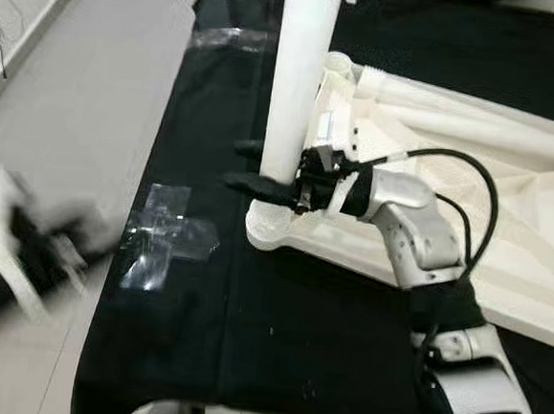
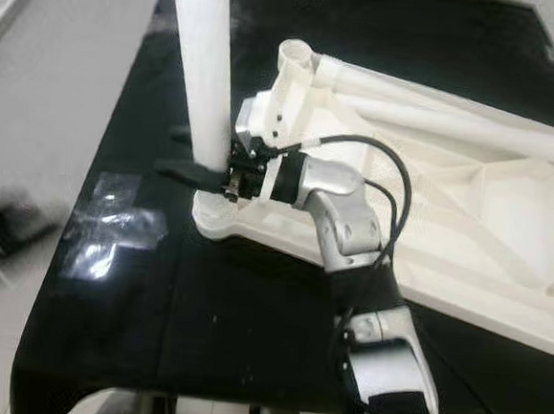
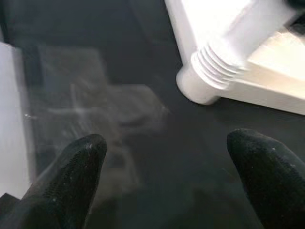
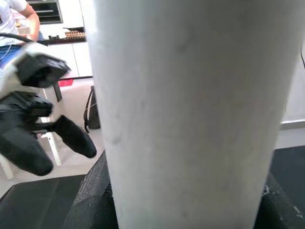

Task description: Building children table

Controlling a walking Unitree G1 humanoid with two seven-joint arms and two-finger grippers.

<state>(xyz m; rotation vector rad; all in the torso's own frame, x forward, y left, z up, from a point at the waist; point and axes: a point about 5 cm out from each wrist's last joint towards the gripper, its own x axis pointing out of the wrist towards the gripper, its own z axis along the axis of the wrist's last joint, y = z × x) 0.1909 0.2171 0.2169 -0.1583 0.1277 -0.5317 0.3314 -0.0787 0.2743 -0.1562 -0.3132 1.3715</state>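
A white table leg (image 1: 298, 74) stands upright in the corner socket (image 1: 273, 228) of the white children's table top (image 1: 513, 254), which lies upside down on a black cloth. My right gripper (image 1: 259, 167) is shut on the leg just above the socket, one black finger on each side (image 4: 90, 200). In the left wrist view the leg's threaded end (image 3: 214, 71) meets the socket. My left gripper (image 3: 167, 157) moves open over the floor just off the table's left edge, holding nothing. It is a blur at the far left (image 1: 20, 244).
Another white leg (image 1: 485, 123) lies across the upturned top. Clear tape (image 1: 164, 237) is stuck on the black cloth (image 1: 248, 329) left of the corner. Light floor (image 1: 86, 77) runs along the left. A seated person (image 4: 19, 19) is in the background.
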